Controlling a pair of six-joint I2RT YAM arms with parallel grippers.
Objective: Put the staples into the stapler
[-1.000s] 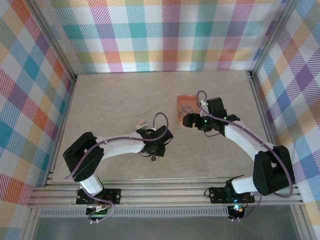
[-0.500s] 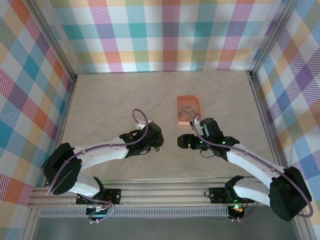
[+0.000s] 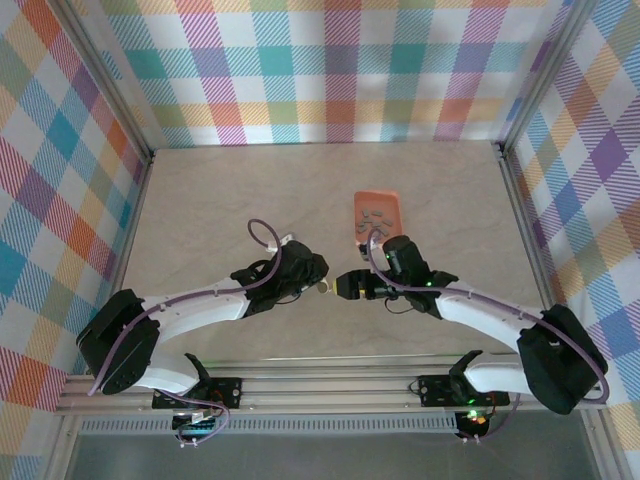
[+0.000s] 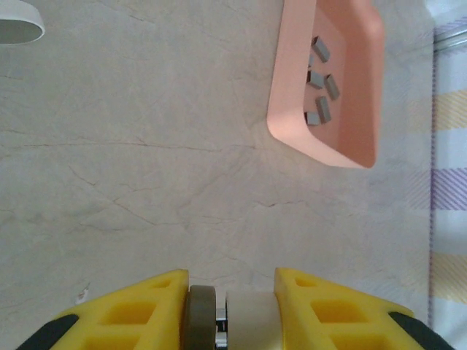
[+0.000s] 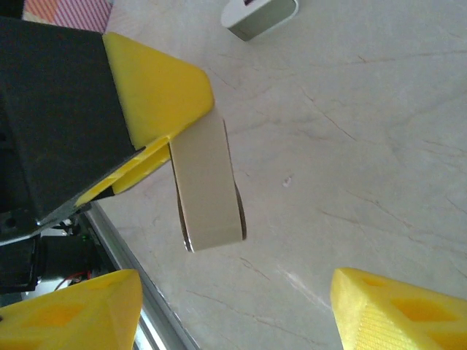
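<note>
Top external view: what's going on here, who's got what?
The left gripper has its yellow fingers shut on the small grey-metal stapler with the pale whitish top, holding it out toward the right arm. The right gripper faces it with its fingers wide open and nothing between them. The short grey metal staple strips lie in the salmon-orange tray beyond both arms, so loading looks not yet begun.
</note>
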